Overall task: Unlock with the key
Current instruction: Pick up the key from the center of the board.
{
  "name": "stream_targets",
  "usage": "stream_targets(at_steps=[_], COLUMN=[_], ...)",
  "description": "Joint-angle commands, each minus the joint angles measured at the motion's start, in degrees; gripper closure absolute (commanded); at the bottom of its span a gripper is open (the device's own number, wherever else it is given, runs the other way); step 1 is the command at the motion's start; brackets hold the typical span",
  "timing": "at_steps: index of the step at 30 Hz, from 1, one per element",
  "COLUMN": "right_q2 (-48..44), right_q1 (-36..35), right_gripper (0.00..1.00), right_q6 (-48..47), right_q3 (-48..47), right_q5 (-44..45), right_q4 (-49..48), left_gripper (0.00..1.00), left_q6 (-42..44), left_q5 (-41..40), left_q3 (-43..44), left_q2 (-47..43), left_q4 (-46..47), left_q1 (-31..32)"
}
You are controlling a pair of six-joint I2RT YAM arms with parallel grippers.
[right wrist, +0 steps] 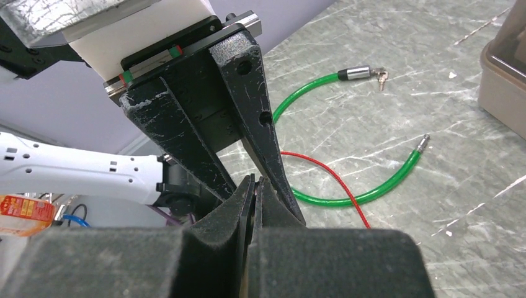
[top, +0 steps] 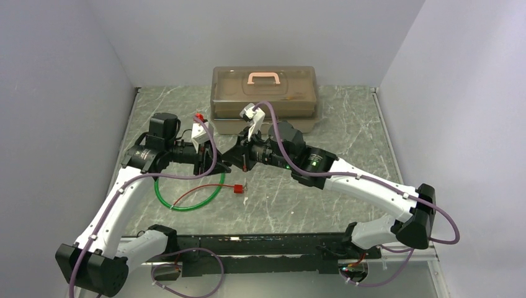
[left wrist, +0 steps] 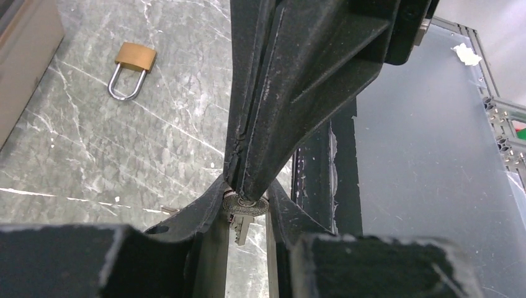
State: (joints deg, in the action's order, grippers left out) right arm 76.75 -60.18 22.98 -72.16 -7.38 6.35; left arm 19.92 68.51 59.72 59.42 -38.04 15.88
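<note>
Grey marbled bench (top: pixel 347 124), walled on three sides. We note the left arm (top: pixel 118 198) and right arm (top: pixel 366 183) reaching inward, so that their tips meet over the middle of the bench.

Brown see-through box (top: pixel 265 93) with a pink handle stands at the far edge, lid on.

Right claw (right wrist: pixel 253 186): fingers pressed together, pinching the top of the key's head. It comes at the left claw (left wrist: pixel 246 192) head-on. The left claw's fingers sit one against each side of the key's head, so by the look of it both claws pinch the key at once.

Green cable (right wrist: pixel 384 184) lies in an open loop on the bench under the left arm, a red wire crossing it.

Brass padlock (left wrist: pixel 135 57) lies flat on the bench, well apart from the claws, its shackle looking closed.

Red tag (top: pixel 236 189) lies on the bench just in front of the claws.

The key (left wrist: pixel 243 217): tiny, silver-grey, held above the bench, its blade projecting free between the left fingers.
</note>
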Motion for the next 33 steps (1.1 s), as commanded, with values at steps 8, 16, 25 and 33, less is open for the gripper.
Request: stream_targets(at_steps=[8,16,25,33], right_q2=[-5.67,-6.54,-7.16,-8.94], right_q1=[0.06,0.24,2.18,5.73], right_gripper=[1.0,1.0,1.0,1.0], right_q6=[0.02,-0.46,0.93,3.75], right_q3=[1.98,1.94,0.8,2.73], right_q5=[2.59,-0.4,-7.69,-10.81], right_q4=[-0.76,-0.18,-0.36,-2.43], left_gripper=[1.0,1.0,1.0,0.81], left_q6=[4.64,10.81,15.73,19.95], left_q5=[-2.34,-1.8,-5.25,-6.25], left_q3=[5.58,10.14,11.67,13.08], left_q2=[-2.89,-1.65,-2.93,-3.61], left_q4=[-6.69,-15.42,-19.13,-24.34], left_q1=[-0.46,-0.5,-0.5,-0.52])
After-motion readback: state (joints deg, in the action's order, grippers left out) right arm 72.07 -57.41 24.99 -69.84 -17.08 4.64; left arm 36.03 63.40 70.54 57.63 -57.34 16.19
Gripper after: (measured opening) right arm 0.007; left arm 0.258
